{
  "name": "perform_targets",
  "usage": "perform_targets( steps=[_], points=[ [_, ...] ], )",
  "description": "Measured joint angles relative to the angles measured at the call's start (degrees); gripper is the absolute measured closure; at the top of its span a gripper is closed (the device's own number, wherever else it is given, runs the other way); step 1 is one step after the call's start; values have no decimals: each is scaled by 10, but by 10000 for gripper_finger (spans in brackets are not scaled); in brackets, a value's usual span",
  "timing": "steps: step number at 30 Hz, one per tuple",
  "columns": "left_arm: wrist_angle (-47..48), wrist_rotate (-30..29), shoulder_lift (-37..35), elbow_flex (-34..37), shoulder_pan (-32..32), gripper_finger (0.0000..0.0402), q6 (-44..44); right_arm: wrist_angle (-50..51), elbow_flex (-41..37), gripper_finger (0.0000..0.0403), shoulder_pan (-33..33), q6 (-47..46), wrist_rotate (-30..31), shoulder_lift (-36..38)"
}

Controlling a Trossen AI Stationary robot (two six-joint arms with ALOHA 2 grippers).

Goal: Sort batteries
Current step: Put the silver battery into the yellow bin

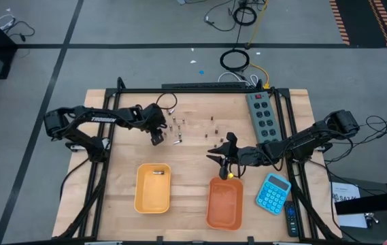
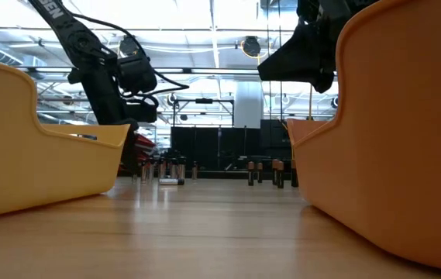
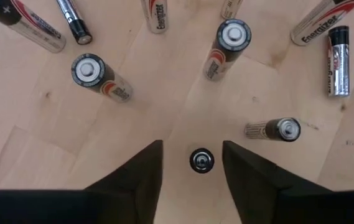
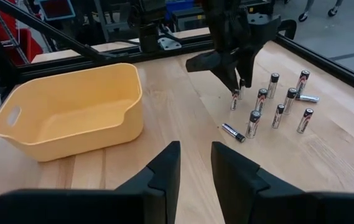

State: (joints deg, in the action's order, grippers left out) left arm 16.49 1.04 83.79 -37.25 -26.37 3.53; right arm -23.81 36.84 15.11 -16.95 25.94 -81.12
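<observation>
Several batteries [image 1: 177, 126] stand or lie in a loose cluster on the wooden table, with a second group [image 1: 213, 131] to its right. My left gripper [image 3: 192, 146] points steeply down over the cluster, open. Its fingers stand on either side of one upright battery [image 3: 201, 160], with a gap showing on each side. One battery [image 1: 158, 173] lies in the yellow tray [image 1: 143, 197]. My right gripper [image 4: 196, 146] hovers open, with nothing in it, just beyond the far rim of the orange tray [image 1: 213, 211].
A grey power strip [image 1: 262, 114] lies at the far right of the table. A blue calculator [image 1: 273, 192] lies right of the orange tray. Bare wood lies between the two trays and in front of the battery groups. Other batteries [image 3: 229, 40] stand close around the left fingers.
</observation>
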Motion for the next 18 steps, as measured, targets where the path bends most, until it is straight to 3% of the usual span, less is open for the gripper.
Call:
perform_targets(
  steps=[7,18],
  points=[
    [1,-9,0,0,0,370,-1,1,0,321,0,-4,0,0],
    [69,-27,-29,-19,-2,371,-17,6,0,321,0,-4,0,-1]
  ],
)
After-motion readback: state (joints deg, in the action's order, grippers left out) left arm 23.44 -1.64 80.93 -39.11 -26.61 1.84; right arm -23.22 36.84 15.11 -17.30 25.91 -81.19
